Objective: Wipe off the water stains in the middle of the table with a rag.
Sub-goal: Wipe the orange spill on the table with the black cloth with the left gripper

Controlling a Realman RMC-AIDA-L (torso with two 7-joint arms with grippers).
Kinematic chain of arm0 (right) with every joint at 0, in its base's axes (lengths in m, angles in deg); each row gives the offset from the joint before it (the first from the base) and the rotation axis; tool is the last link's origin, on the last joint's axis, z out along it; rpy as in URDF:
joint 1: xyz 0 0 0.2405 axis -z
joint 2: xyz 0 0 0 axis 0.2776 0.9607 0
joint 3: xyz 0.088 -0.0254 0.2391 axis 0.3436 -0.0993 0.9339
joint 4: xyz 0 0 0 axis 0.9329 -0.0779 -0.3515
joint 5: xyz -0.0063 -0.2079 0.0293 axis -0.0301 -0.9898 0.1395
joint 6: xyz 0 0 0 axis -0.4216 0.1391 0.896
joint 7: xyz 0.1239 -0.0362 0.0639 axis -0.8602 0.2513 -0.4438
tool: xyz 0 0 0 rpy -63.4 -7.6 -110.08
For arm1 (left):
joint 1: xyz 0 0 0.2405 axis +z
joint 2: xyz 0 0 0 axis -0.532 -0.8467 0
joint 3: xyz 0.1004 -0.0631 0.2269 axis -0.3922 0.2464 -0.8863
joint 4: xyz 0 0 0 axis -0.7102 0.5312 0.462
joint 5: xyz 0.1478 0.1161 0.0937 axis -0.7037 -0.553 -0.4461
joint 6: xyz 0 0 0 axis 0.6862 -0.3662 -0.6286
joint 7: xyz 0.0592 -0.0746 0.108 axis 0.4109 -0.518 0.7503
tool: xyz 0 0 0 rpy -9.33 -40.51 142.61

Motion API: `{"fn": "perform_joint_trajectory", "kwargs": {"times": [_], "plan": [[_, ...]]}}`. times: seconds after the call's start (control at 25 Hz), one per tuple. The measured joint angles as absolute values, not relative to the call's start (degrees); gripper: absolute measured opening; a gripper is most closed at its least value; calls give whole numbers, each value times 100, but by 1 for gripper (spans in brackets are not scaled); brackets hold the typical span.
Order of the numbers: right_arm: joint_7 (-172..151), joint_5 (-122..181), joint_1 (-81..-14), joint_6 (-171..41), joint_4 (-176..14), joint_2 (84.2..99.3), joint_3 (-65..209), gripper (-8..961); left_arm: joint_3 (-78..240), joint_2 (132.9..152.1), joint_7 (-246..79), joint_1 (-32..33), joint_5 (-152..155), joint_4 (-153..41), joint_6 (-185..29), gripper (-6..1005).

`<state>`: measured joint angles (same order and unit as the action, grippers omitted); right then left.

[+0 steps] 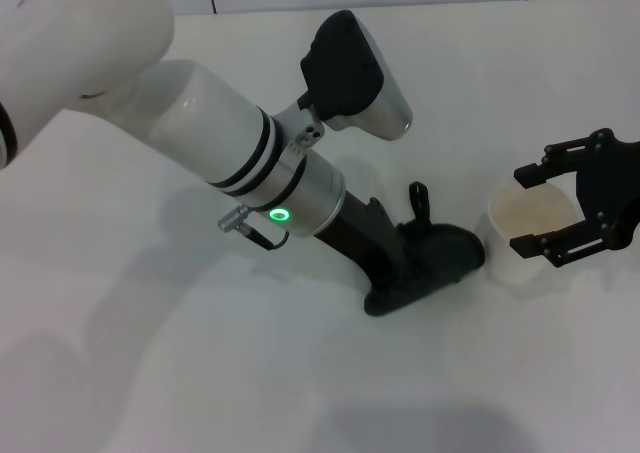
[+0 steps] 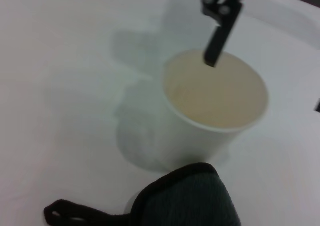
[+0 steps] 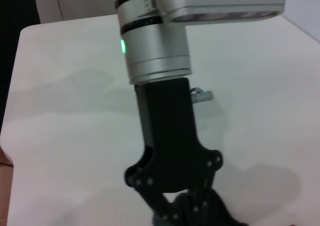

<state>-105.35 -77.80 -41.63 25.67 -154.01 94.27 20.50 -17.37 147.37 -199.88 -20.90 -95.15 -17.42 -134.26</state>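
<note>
1. The left gripper [image 1: 425, 263] is low over the table [image 1: 150, 353] just beside the white paper cup [image 1: 530, 235], on the side away from the right gripper. It holds the black rag [image 1: 450, 251]. The rag bunches around its tip, so it appears to be clenched on the cloth, though the fingers themselves are hidden under it.

2. In the left wrist view the rag [image 2: 192, 198] lies right at the foot of the cup [image 2: 215, 109], close to touching it. Its little loop tag [image 2: 65, 215] trails out flat on the table.

3. The right gripper [image 1: 580, 208] hovers above the cup with its jaws spread wide. Neither finger clearly touches the cup wall, so it is released rather than gripping.

4. The cup holds a pale tan liquid, or at least has a tan-tinted inside; it stands upright.

5. No orange-brown water stains show anywhere on the bare table near the cup. Either they are under the rag and left gripper, or they are already wiped. I cannot tell which.

6. My judgement is that the wiping is under way, since the rag is on the surface beside the cup. What is left is to finish the strokes and lift the rag to check.

7. No brand, label or legible writing shows. The only marking is a green light ring on the left arm's wrist [image 1: 280, 214], also visible in the right wrist view [image 3: 123, 47].
</note>
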Motion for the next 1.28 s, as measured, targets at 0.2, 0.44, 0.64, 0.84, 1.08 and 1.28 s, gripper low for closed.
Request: {"fn": "perform_joint_trajectory", "kwargs": {"times": [0.2, 0.44, 0.64, 0.84, 1.08, 1.28], "plan": [[-10555, -7780, -4160, 2576, -15414, 9427, 2046, 813, -1671, 14727, -20043, -2071, -9583, -1734, -13540, 69], [-10554, -7780, -4162, 2578, -15414, 9427, 2050, 813, -1128, 14712, -20295, -1920, -10079, -1754, -13149, 69], [-10555, -7780, -4174, 2567, -15414, 9427, 2051, 813, -597, 14705, -20526, -1815, -10564, -1738, -12644, 69], [-10556, -7780, -4198, 2536, -15404, 9427, 2049, 813, -485, 14703, -20801, -1746, -10954, -1764, -12140, 68], [-10558, -7780, -4211, 2524, -15401, 9427, 2048, 813, -734, 14725, -20503, -1804, -10658, -1701, -12789, 68], [-10560, -7780, -4211, 2524, -15403, 9427, 2053, 813, -757, 14713, -20058, -1695, -10207, -1455, -13477, 68]]}}
